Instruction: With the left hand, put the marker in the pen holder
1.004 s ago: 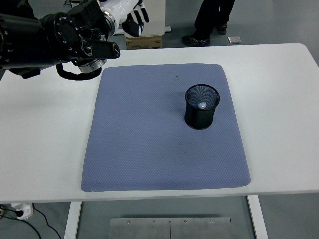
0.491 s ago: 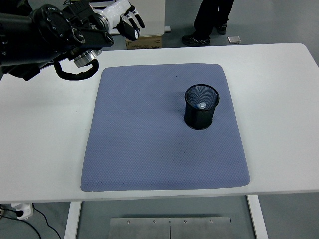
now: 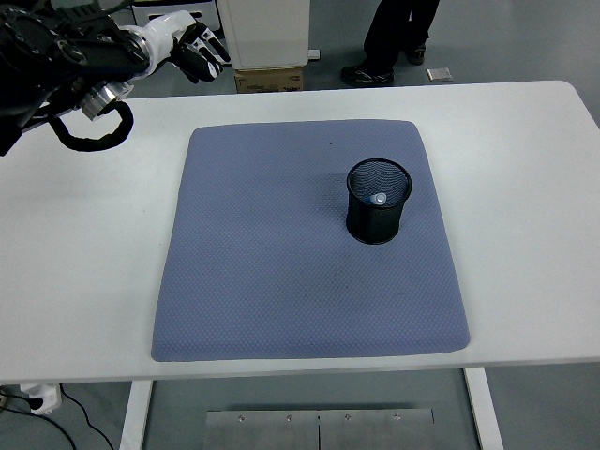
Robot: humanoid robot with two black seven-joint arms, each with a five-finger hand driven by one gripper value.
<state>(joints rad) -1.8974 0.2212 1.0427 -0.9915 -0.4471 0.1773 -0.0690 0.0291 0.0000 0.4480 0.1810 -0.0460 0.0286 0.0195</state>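
A black mesh pen holder [image 3: 379, 212] stands upright on the right part of a blue-grey mat [image 3: 281, 272]. Inside it the grey cap end of the marker [image 3: 381, 199] shows. My left hand [image 3: 199, 52], white and black, is high at the top left, past the table's far edge, with its fingers spread and nothing in them. Its black arm [image 3: 56, 66] comes in from the left edge. The right arm is out of view.
The mat lies on a white table [image 3: 84, 244]. Beyond the far edge stand a cardboard box [image 3: 270, 79] under a white cabinet and a person's legs and shoes [image 3: 389, 42]. A small flat object [image 3: 440, 74] lies on the floor.
The left arm has drawn back to the left, away from the mat, its hand still empty. The pen holder and marker have not moved.
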